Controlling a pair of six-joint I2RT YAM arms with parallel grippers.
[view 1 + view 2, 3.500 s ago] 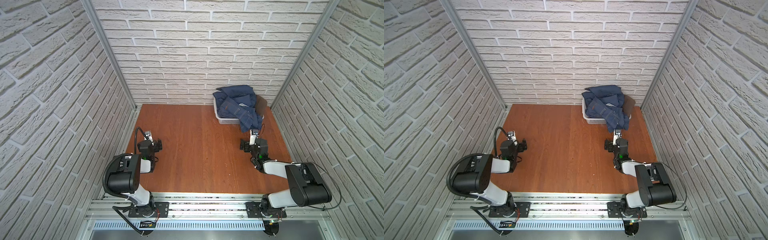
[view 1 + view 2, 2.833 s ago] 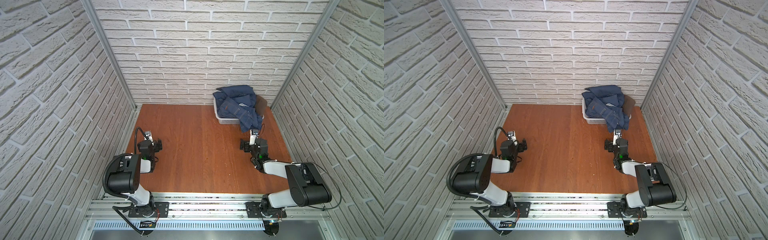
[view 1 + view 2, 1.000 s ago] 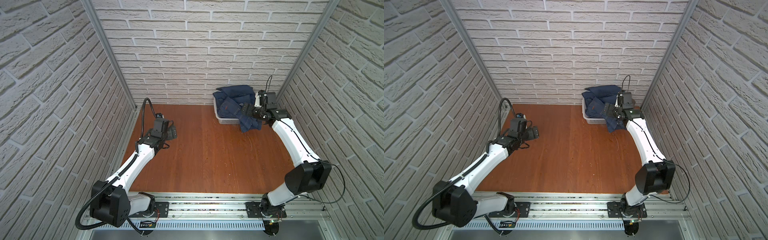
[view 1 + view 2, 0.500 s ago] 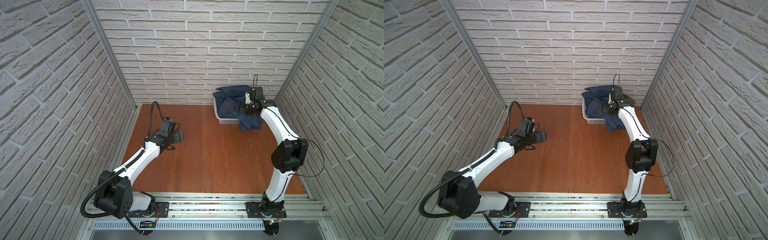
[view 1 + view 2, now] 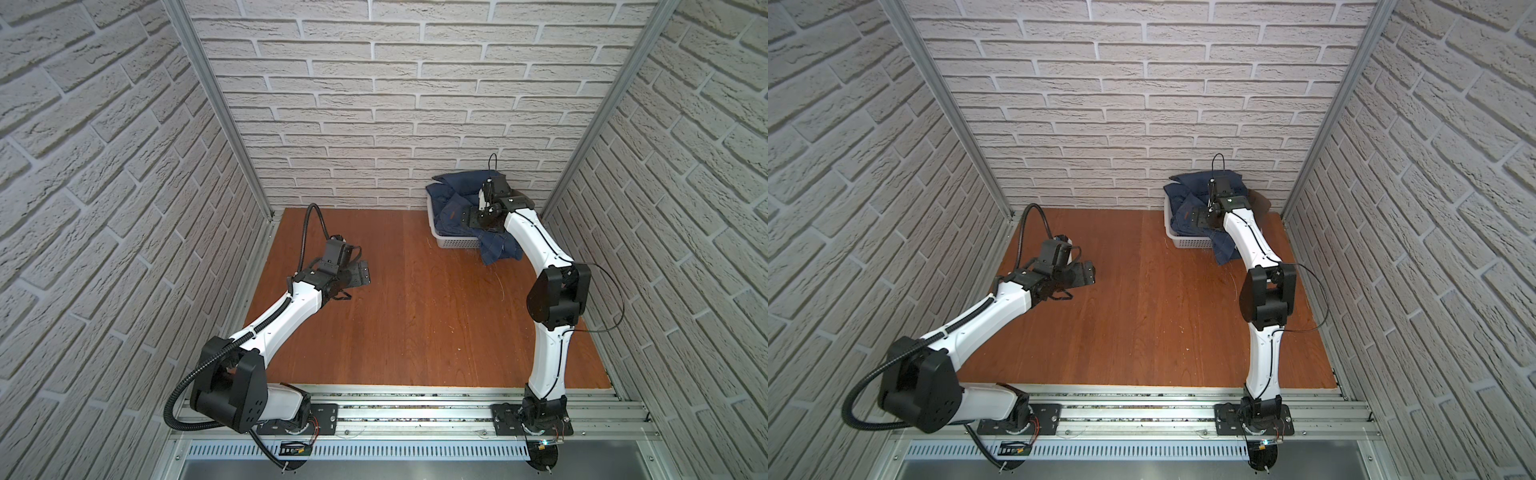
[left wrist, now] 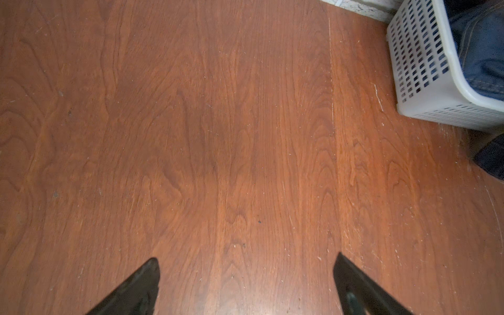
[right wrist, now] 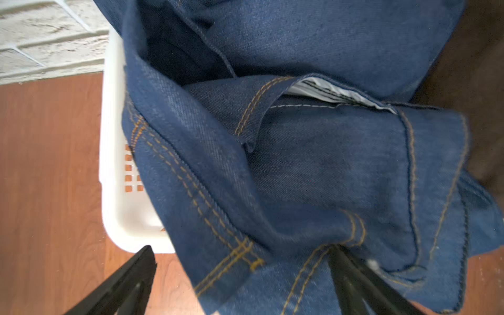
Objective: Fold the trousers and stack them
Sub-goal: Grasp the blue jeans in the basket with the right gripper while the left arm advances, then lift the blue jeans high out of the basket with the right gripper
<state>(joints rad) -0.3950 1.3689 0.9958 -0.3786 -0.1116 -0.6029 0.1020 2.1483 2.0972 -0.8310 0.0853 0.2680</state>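
Denim filled the far right corner: the trousers [image 5: 451, 212] lay crumpled in a white slotted basket [image 5: 454, 243] against the back wall, with one leg spilling over the near rim onto the wooden table [image 5: 415, 316]. Nothing was folded yet, so the step in hand looked like fetching the garment out to the bare boards, where there was room to spread it. That would explain the right gripper [image 7: 242, 249], which hung just over the heap with its jaws spread wide, one finger near the basket's corner and the other close against a stitched fold. In the wrist view no cloth sat pinched between them. Tan seams and a strip of white lining showed the cloth bunched in several layers, so a bite there might take more than one fold. The left gripper [image 6: 245, 259] hovered over the open table, jaws equally wide and empty, well apart from the basket, probably placed to take the other end once the trousers came out
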